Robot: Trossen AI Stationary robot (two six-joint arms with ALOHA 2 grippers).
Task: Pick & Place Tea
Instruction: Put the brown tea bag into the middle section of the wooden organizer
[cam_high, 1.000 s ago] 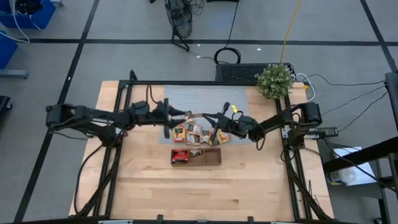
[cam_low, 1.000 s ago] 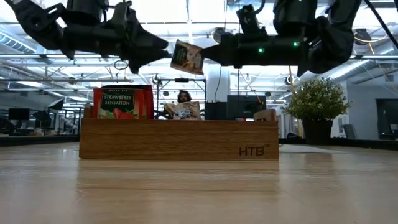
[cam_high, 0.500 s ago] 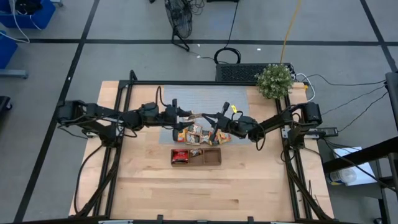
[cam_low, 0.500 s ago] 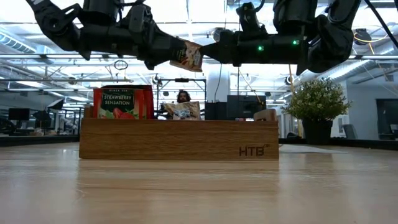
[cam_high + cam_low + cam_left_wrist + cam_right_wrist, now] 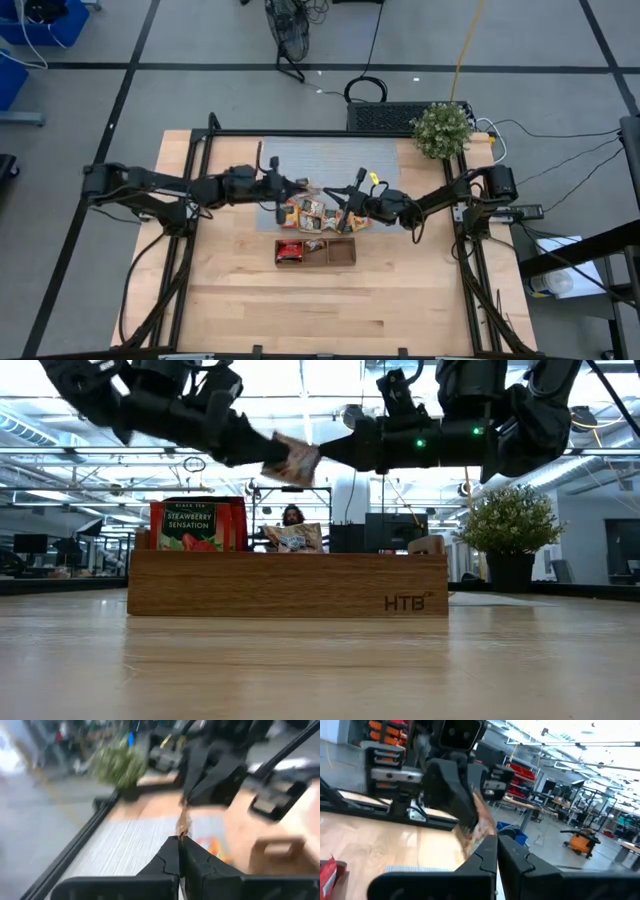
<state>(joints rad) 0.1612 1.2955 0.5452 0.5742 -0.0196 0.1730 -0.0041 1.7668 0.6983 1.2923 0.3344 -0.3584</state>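
One pale tea packet (image 5: 290, 460) hangs in the air above the pile of loose tea packets (image 5: 312, 212) on the table's far middle. My left gripper (image 5: 262, 452) reaches it from the table's left and my right gripper (image 5: 325, 453) from the right, and both are shut on it. In front of the pile stands the wooden tray (image 5: 315, 250). Red packets (image 5: 197, 525) stand upright in its left compartment, and a pale one (image 5: 295, 538) shows in the middle one. My left gripper pinches the packet's left edge (image 5: 182, 834) between its two fingers, coming in about level from the table's left. The packet is clear of the table and tilted. My right gripper pinches the packet's opposite edge (image 5: 482, 832) between its two fingers, reaching about level from the table's right. The packet spans the gap between the two grippers.
A grey mat (image 5: 320, 160) lies behind the pile. A potted plant (image 5: 441, 130) stands at the far right corner. Bare wood (image 5: 320, 310) lies between the tray and the near edge. A person (image 5: 293, 515) sits in the room beyond.
My left gripper has moved toward the table's right to the packet held by my right gripper and has shut on its left edge. The packet has tipped over somewhat between the two grippers.
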